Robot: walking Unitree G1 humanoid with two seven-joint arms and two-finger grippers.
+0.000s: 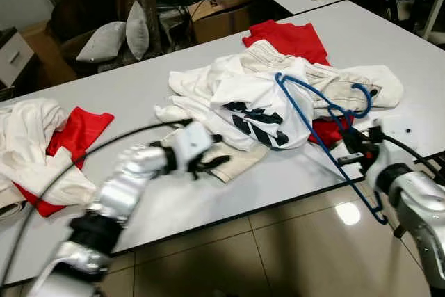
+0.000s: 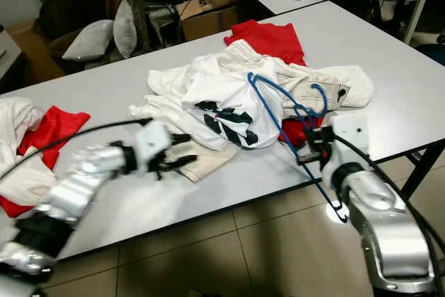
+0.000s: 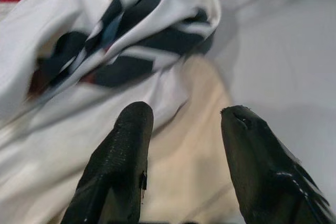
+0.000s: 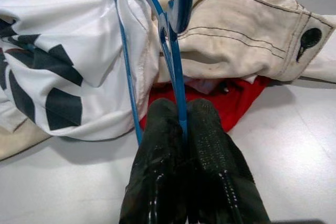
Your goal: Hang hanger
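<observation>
The right gripper [image 4: 181, 124] is pinching the blue hanger [image 1: 316, 106] with fingers closed on its thin wire, at the bench [image 1: 208, 199] edge — light, stiff, likely slippery. The left gripper [image 3: 186, 124] is hovering, fingers spread, over the white printed shirt [image 1: 261, 113] — soft, limp.

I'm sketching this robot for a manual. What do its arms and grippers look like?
Both arms are silver with black joints. The left gripper and right gripper each have a white housing and two long black textured fingers. A black cable loops along the left arm.
</observation>
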